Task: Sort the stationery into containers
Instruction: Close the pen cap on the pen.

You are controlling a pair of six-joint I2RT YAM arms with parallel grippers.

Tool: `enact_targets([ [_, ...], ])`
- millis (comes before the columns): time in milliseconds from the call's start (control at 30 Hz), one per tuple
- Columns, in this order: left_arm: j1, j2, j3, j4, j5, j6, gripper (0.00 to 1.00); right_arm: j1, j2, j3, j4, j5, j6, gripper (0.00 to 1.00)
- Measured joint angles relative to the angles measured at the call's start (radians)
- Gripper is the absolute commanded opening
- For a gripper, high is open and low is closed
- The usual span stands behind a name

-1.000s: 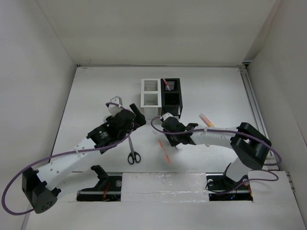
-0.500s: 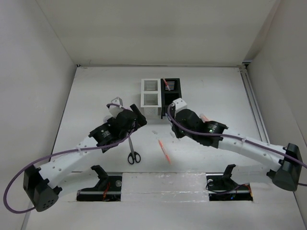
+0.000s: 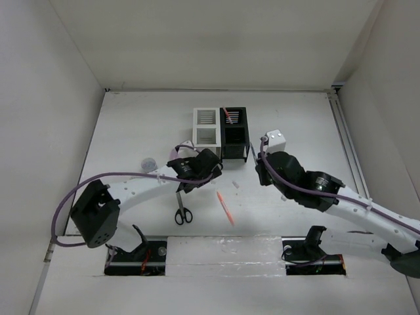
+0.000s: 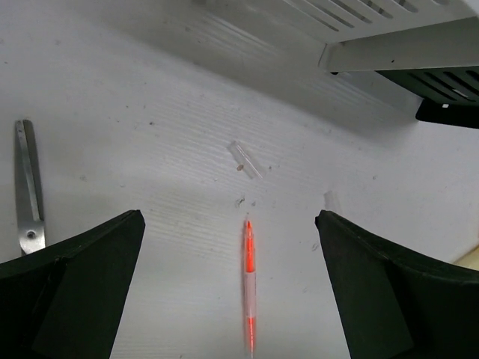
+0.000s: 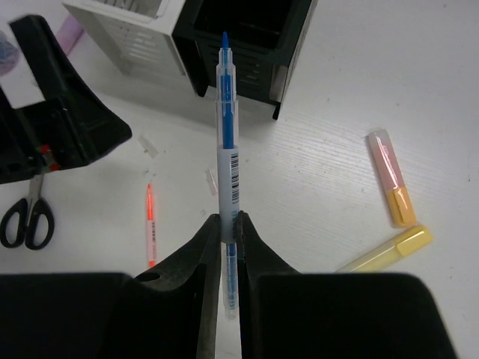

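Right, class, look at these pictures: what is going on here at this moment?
The right gripper is shut on a blue pen, its tip toward the black organizer. The left gripper hangs open above a red pen lying on the table. The scissors, a pink highlighter and a yellow highlighter lie loose, not yet sorted.

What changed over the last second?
Right gripper, shut on the blue pen, swung right, to beside the black organizer. Left gripper, open, shifted right toward the orange pen, uncovering the bluish round piece. Scissors, orange pen, white organizer and black organizer stayed.
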Motion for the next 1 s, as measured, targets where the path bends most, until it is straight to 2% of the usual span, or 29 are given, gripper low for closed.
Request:
enact_targets([
  [333,-0.039,0.234,0.159,-0.064,0.013,-0.145,0.97,0.000,-0.090,0.002,0.013,-0.025,-0.010,0.00],
  [567,-0.039,0.267,0.177,-0.130,-0.013,-0.236,0.91,0.000,-0.135,-0.011,0.051,-0.114,-0.031,0.00],
  [667,-0.039,0.319,0.224,-0.164,-0.023,-0.257,0.86,0.000,-0.138,-0.020,0.077,-0.141,-0.040,0.00],
  [800,-0.039,0.391,0.254,-0.175,-0.032,-0.280,0.85,0.001,-0.138,-0.035,0.094,-0.186,-0.046,0.00],
  [1000,-0.015,0.406,0.253,-0.189,-0.037,-0.295,0.79,0.013,-0.138,-0.056,0.132,-0.222,-0.060,0.00],
])
